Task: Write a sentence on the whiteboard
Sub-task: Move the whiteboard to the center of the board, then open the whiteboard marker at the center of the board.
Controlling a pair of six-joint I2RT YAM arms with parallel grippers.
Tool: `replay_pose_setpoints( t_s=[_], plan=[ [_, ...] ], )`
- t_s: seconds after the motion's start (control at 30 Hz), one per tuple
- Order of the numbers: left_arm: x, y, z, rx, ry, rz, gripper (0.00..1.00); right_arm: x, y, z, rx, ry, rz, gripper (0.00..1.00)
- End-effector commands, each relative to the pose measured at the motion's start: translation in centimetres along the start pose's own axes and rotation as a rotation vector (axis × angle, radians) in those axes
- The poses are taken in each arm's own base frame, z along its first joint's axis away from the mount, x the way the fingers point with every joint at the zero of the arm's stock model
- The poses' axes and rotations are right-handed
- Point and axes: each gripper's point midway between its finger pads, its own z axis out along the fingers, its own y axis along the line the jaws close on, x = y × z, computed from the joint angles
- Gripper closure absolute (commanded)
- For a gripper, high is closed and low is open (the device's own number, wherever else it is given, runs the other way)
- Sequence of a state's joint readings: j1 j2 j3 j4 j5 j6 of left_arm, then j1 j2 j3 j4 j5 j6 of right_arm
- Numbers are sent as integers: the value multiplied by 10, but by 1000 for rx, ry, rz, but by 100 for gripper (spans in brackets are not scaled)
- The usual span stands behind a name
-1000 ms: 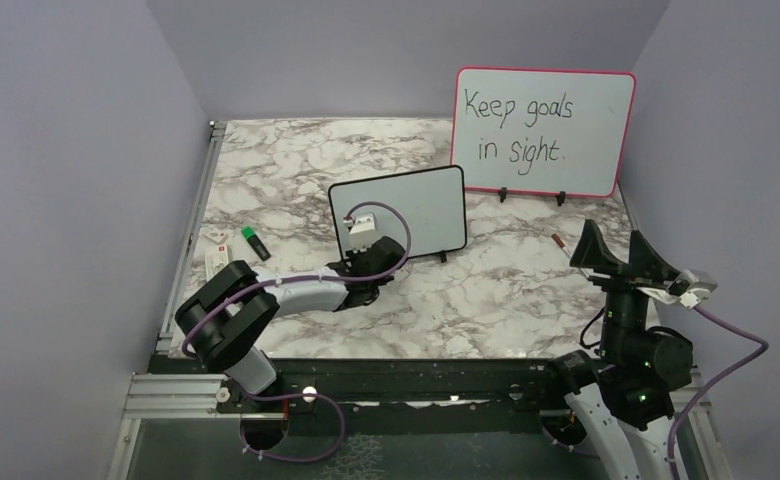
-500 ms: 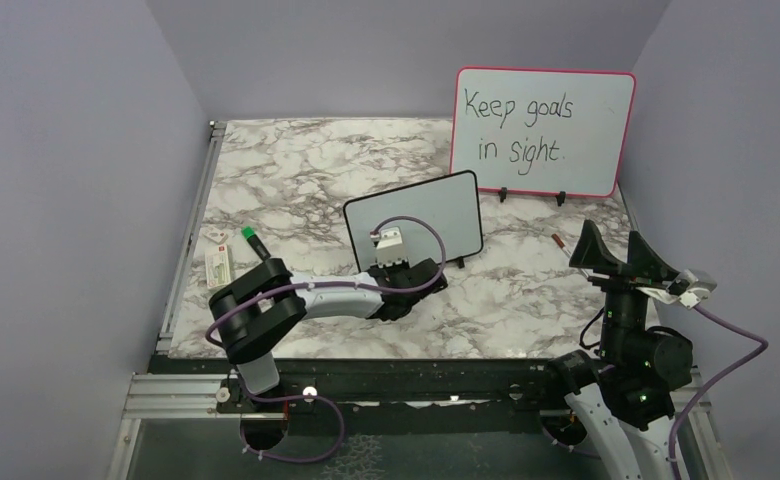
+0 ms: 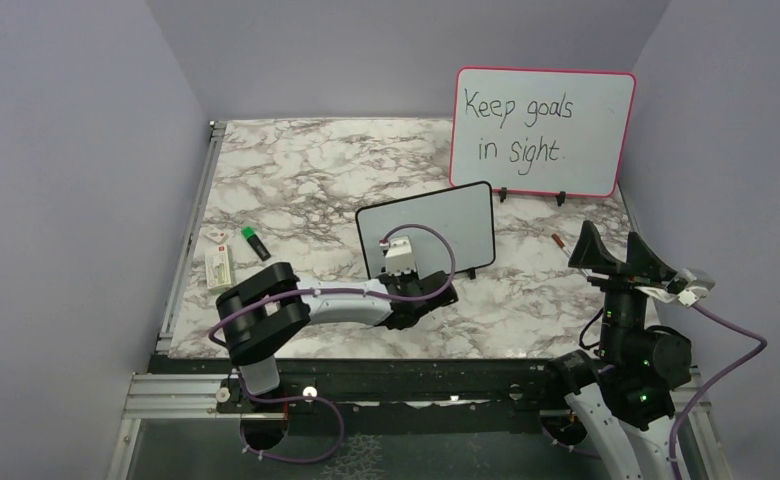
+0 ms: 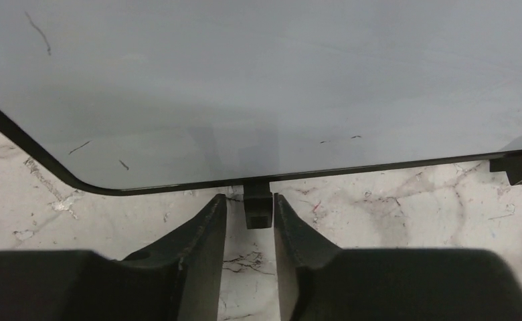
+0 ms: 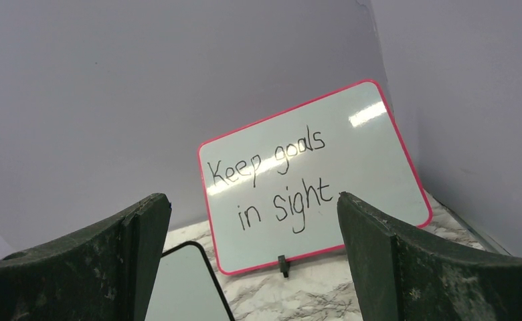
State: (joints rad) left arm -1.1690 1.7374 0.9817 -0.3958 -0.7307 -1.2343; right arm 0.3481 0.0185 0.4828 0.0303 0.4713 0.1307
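1. Desk point(image 3: 296, 170): a marble-patterned surface that carries every item listed below.
2. Pink-framed board point(image 3: 544, 130): stands upright at the far right of the desk and reads "Keep goals in sight" in black.
3. Whiteboard point(image 3: 446, 215): stands on its feet near the middle of the desk, in front of and to the left of the pink-framed board, and close to it. Its face leans back and shows a few faint dark marks.
4. Left gripper point(image 4: 250, 200): set low at the whiteboard's bottom edge. The fingers stand narrowly apart, with one small black foot point(image 4: 258, 210) between them. A gap shows between that foot and one of the fingers.
5. Right gripper point(image 3: 611, 240): raised over the right edge of the desk, its fingers spread wide with nothing between them.
6. Green-capped marker point(image 3: 255, 242): lies near the left edge of the desk, beside two small white items.
7. Reddish pen point(image 3: 559, 240): lies near the right gripper.
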Motion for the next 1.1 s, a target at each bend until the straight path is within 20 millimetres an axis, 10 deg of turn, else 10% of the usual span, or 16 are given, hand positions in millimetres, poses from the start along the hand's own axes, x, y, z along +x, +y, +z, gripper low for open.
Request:
replay_pose_setpoints(
  t_s=[0.0, 0.33, 0.7, 1.07],
  plan=[
    [-14, -6, -19, 35, -3, -16, 63, -10, -3, -2, 15, -20, 12, 0],
    [-62, -21, -65, 176, -49, 56, 19, 6, 3, 6, 9, 66, -26, 0],
    [-172, -2, -121, 311, -195, 272, 1, 39, 10, 20, 4, 282, -168, 0],
    [-256, 71, -137, 196, -375, 323, 1, 123, 8, 33, 94, 673, -270, 0]
  ],
)
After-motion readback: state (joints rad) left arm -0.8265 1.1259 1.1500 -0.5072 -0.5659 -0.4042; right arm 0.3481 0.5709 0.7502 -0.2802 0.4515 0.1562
